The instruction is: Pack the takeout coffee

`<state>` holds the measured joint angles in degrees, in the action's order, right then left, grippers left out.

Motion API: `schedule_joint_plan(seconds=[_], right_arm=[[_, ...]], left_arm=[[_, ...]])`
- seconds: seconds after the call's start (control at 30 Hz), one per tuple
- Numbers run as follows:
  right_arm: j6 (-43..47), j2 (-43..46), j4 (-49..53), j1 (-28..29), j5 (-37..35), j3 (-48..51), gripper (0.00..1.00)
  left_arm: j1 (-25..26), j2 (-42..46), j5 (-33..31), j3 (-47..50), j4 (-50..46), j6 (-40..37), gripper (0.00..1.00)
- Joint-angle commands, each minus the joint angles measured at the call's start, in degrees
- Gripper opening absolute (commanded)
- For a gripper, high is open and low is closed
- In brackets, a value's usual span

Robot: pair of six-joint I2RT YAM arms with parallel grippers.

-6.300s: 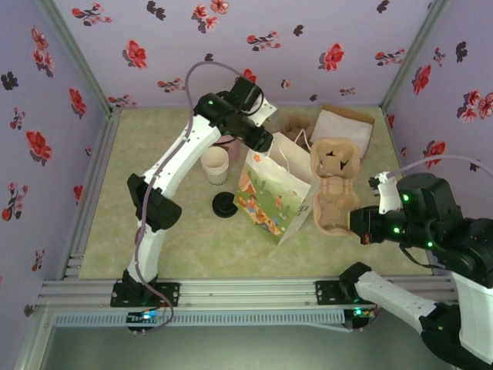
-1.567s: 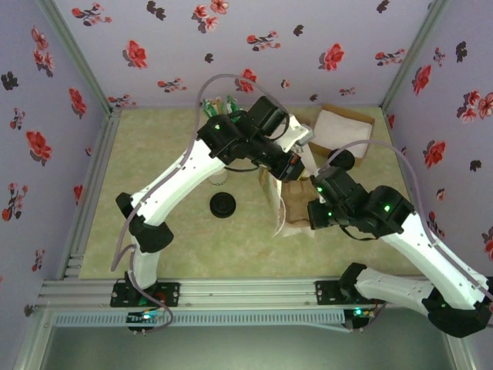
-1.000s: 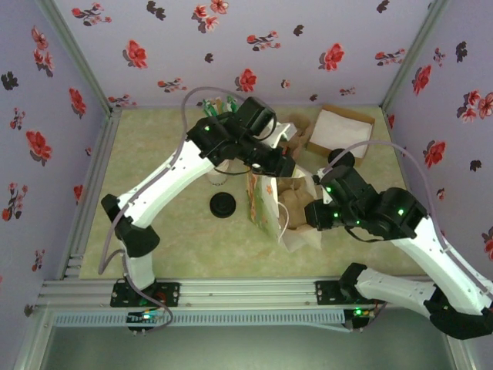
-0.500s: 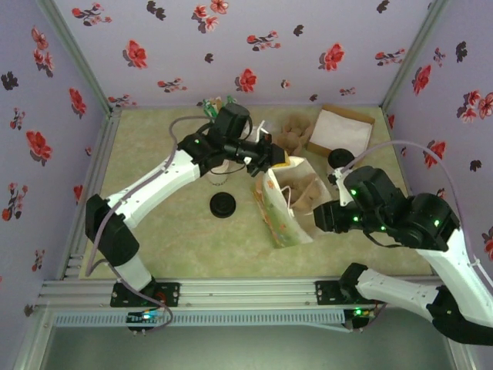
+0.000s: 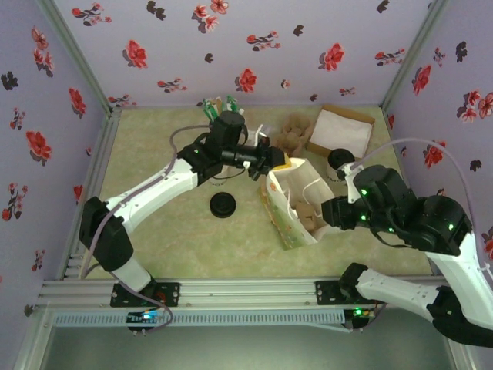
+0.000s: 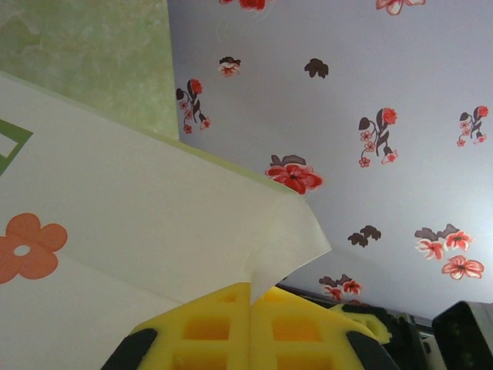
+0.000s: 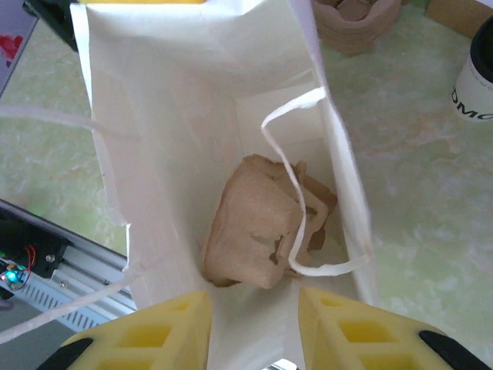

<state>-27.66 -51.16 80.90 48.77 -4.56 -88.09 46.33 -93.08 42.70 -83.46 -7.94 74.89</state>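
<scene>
Takeout coffee (image 5: 337, 161): small white cup with a dark top, upright on the worktop (image 5: 154, 169), right of frame centre in the top view. It is outside the bag, just off the bag's upper right corner and just below the brown box of white napkins (image 5: 341, 127). In the right wrist view the cup (image 7: 476, 77) sits at the upper right edge, cut off by the frame, with dark lettering on its side.

Paper bag (image 5: 296, 202): white inside, printed outside, mouth open toward the camera, centre of frame. A brown pulp carrier (image 7: 258, 235) lies at the bottom of it, and a white string handle (image 7: 289, 185) loops across the mouth.

Left hand (image 5: 281, 163): at the bag's upper rim. In the left wrist view the yellow fingers (image 6: 208, 331) are closed together, pinching a corner of the bag's paper.

Right hand (image 7: 254, 331): at the bag's near edge, looking down into it. Its yellow fingers (image 7: 173, 331) stand apart and clamp nothing. I cannot tell whether they touch the bag wall.

Round about: stack of pulp carriers (image 5: 295, 131) above the bag; black lid (image 5: 224, 205) flat on the worktop left of the bag; pink cup of green sachets (image 5: 218, 108) near the back wall.
</scene>
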Motion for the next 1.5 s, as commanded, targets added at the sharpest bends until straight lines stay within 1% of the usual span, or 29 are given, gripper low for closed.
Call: schedule_joint_plan(seconds=[0.0, 0.07, 0.13, 0.17, 0.27, 0.4, 0.47, 0.57, 0.67, 0.77, 0.87, 0.93, 1.0, 1.07, 1.13, 1.2, 1.27, 1.33, 1.4, 1.47], right_arm=[[-2.1, -1.8, -1.1, 0.5, -0.4, 1.9, 0.38], [-2.9, -1.9, -2.2, 0.5, 2.0, 3.5, 0.4], [-3.3, -0.2, -5.7, 0.5, 4.5, 7.8, 0.42], [-3.3, 0.7, -7.3, 0.5, 5.9, 9.8, 0.44], [-2.2, 1.9, -7.9, 0.5, 5.7, 13.1, 0.47], [-0.9, 4.6, -7.6, 0.5, 1.6, 15.4, 0.46], [-0.5, 7.6, -8.7, 0.4, 0.3, 17.0, 0.45], [-0.2, 11.3, -10.0, 0.4, 0.7, 20.0, 0.44], [-1.1, 15.3, -13.0, 0.5, 3.3, 23.9, 0.44], [-1.4, 18.5, -16.3, 0.5, 4.9, 26.7, 0.44], [-0.9, 18.9, -17.1, 0.5, 4.7, 27.3, 0.44], [-0.4, 18.0, -16.1, 0.5, 3.5, 26.5, 0.43], [-0.4, 16.8, -14.0, 0.5, 0.3, 24.1, 0.42], [-0.2, 15.4, -11.2, 0.5, -4.3, 20.2, 0.42], [0.6, 14.9, -10.6, 0.5, -4.6, 17.8, 0.43], [1.1, 14.3, -10.6, 0.5, -3.3, 16.4, 0.43], [1.7, 12.4, -10.4, 0.5, 1.1, 15.7, 0.44], [1.5, 9.7, -9.1, 0.5, 4.3, 15.5, 0.44], [-0.3, 7.9, -8.2, 0.5, 3.6, 15.4, 0.45], [-3.2, 7.9, -9.3, 0.5, 3.0, 15.2, 0.43]], left_arm=[[-0.4, 2.8, 1.4, 2.9, 6.0, -1.5, 0.0], [-0.4, 3.8, 1.6, 4.4, 6.7, -4.0, 0.0], [-0.3, 4.5, 2.8, 6.5, 8.4, -5.0, 0.0], [-0.3, 5.0, 4.0, 7.8, 11.0, -5.0, 0.0], [0.1, 6.8, 6.2, 10.8, 14.3, -7.7, 0.0], [1.7, 10.1, 6.9, 10.8, 7.9, -20.3, 0.0], [2.8, 11.8, 6.6, 10.4, 3.0, -27.5, 0.0], [5.0, 14.2, 5.1, 10.4, -3.8, -38.6, 0.0], [6.6, 16.5, 4.8, 12.4, -4.3, -43.8, 0.0], [6.7, 17.1, 5.0, 14.0, -2.4, -43.6, 0.0], [6.7, 16.6, 5.1, 13.6, -2.5, -43.4, 0.0], [6.7, 15.9, 5.4, 12.8, -2.8, -43.0, 0.0], [6.2, 15.0, 5.4, 12.0, -3.0, -41.6, 0.0], [5.0, 13.8, 5.4, 11.8, -1.6, -36.6, 0.0], [3.8, 13.6, 5.4, 13.4, 3.4, -30.1, 0.0], [2.8, 14.2, 5.2, 16.3, 11.3, -23.6, 0.0], [2.0, 14.7, 4.7, 18.0, 16.8, -18.8, 0.0], [1.4, 14.8, 3.9, 18.4, 18.2, -16.6, 0.0], [1.2, 15.1, 2.8, 18.7, 18.3, -16.3, 0.0], [1.2, 15.4, 1.4, 19.6, 18.7, -15.9, 0.0]])
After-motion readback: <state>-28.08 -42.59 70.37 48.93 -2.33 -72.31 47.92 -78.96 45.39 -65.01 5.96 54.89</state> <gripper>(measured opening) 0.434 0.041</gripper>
